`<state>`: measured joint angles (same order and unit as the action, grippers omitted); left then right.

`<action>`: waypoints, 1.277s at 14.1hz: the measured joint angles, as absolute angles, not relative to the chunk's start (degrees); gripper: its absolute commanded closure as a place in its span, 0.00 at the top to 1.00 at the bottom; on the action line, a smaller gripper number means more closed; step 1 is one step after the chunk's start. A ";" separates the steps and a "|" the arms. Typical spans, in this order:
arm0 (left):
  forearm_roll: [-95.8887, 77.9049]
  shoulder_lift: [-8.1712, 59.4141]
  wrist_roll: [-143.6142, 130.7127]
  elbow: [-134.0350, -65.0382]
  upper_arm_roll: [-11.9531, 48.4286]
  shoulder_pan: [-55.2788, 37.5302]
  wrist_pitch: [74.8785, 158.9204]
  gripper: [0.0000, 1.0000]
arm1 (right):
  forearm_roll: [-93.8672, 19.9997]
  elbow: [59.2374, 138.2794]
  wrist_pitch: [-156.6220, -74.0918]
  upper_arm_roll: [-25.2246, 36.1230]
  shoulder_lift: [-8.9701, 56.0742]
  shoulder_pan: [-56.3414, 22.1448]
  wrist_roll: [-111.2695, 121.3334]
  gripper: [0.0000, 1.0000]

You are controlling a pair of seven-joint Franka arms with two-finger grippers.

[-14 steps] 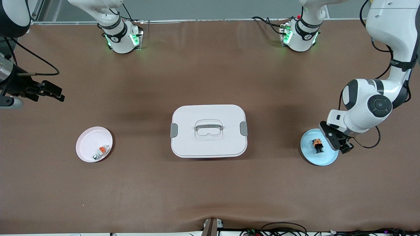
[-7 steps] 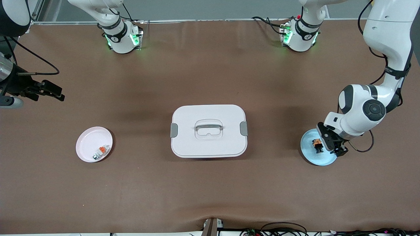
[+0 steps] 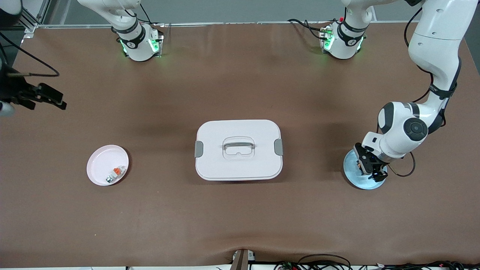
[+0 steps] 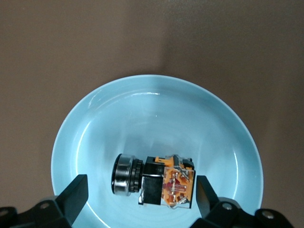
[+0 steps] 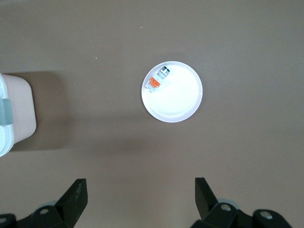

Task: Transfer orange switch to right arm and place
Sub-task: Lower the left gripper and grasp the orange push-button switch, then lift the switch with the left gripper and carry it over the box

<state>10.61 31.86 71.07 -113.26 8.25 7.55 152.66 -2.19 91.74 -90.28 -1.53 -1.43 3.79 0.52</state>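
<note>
The orange switch (image 4: 154,181), a black block with orange body and a silver ring, lies on its side in the blue plate (image 4: 156,109) at the left arm's end of the table. My left gripper (image 4: 141,192) is open and low over that plate (image 3: 352,176), with one finger on each side of the switch and a gap to each. In the front view the left gripper (image 3: 368,168) hides the switch. My right gripper (image 3: 56,101) is open and empty, over bare table at the right arm's end; it also shows in the right wrist view (image 5: 140,192).
A white lidded box (image 3: 238,150) with a grey handle stands mid-table. A pink plate (image 3: 99,161) near the right arm's end holds a small white-grey piece with an orange tab (image 3: 117,171); the plate also shows in the right wrist view (image 5: 178,102).
My left gripper has moved in over the blue plate and down, so its fingers now straddle the switch. My right gripper has risen slightly.
</note>
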 measured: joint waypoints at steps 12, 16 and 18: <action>10.61 34.11 73.21 -113.25 8.47 8.83 154.86 0.73 | -2.02 88.97 -86.58 -1.44 -1.61 3.79 0.51 1.00; 10.61 34.09 73.26 -113.14 8.75 8.82 154.91 0.08 | -1.96 88.60 -86.39 -1.14 -1.61 3.82 0.50 1.00; 10.61 34.08 73.26 -112.98 8.77 8.82 155.02 0.00 | -1.79 88.06 -86.33 -1.08 -1.62 3.93 0.34 1.00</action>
